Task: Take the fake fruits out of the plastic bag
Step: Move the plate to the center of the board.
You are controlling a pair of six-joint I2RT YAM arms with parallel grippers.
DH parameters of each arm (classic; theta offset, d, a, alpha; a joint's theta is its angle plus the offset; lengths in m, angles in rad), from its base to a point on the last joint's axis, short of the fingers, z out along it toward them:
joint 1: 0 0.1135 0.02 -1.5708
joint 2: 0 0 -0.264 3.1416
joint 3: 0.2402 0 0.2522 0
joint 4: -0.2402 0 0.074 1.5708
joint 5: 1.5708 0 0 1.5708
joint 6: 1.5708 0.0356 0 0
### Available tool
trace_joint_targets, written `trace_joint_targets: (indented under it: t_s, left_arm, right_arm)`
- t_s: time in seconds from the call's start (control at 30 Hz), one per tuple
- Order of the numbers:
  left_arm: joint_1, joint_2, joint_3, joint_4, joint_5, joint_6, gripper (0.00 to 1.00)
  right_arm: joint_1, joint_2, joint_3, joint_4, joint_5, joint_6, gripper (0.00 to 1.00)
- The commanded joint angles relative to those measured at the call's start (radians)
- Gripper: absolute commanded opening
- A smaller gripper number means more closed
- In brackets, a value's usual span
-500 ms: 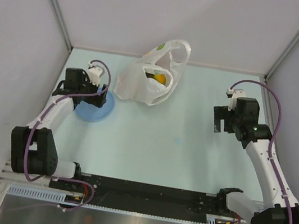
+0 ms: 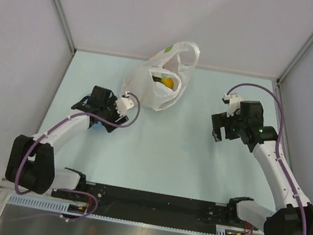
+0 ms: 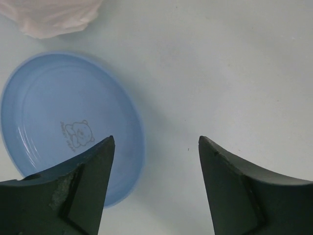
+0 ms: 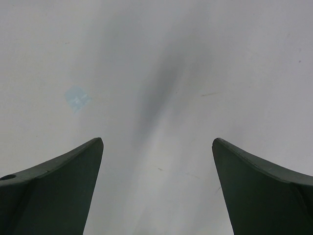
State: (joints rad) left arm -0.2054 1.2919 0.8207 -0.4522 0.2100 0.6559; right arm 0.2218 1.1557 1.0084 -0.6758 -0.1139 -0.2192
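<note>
The plastic bag (image 2: 158, 77) lies crumpled at the back middle of the table with its mouth open. A yellow-orange fruit (image 2: 167, 83) shows inside it; a dark green one shows in part beside it. One corner of the bag shows at the top of the left wrist view (image 3: 54, 17). My left gripper (image 2: 105, 109) is open and empty, just left of the bag and above the blue plate (image 3: 63, 122). In its wrist view the gripper (image 3: 155, 139) spans the plate's right rim and bare table. My right gripper (image 2: 226, 125) is open and empty to the right of the bag, over bare table (image 4: 157, 141).
The blue plate is hidden under my left gripper in the top view. Grey walls close the table in at the left, back and right. A small pale mark (image 4: 77, 98) is on the table surface under my right gripper.
My left gripper has swung right and slightly nearer, now covering the plate in the top view. My right gripper has moved left toward the middle. The bag has not moved.
</note>
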Motion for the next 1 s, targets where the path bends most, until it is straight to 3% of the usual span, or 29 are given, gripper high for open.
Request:
trace_joint_targets:
  t_s: [0.0, 0.07, 0.23, 0.43, 0.5, 0.97]
  left_arm:
    - [-0.006, 0.012, -0.006, 0.020, -0.104, 0.048, 0.69]
    - [-0.006, 0.039, -0.006, 0.023, -0.122, 0.053, 0.65]
    - [-0.006, 0.176, 0.032, 0.040, -0.162, 0.054, 0.45]
    - [-0.006, 0.230, 0.035, 0.070, -0.147, 0.042, 0.39]
    - [-0.008, 0.241, 0.029, 0.072, -0.155, 0.044, 0.32]
    - [-0.068, 0.146, -0.074, -0.025, -0.023, 0.158, 0.08]
  right_arm:
    - [-0.005, -0.025, 0.036, 0.028, -0.030, -0.019, 1.00]
    - [-0.015, -0.040, 0.030, 0.015, -0.038, -0.017, 1.00]
    - [-0.041, -0.062, -0.001, 0.010, -0.059, -0.008, 1.00]
    - [-0.058, -0.077, -0.022, 0.007, -0.066, -0.006, 0.99]
    - [-0.062, -0.074, -0.028, 0.010, -0.073, -0.003, 0.99]
    - [-0.073, -0.027, -0.034, 0.035, -0.119, 0.011, 0.97]
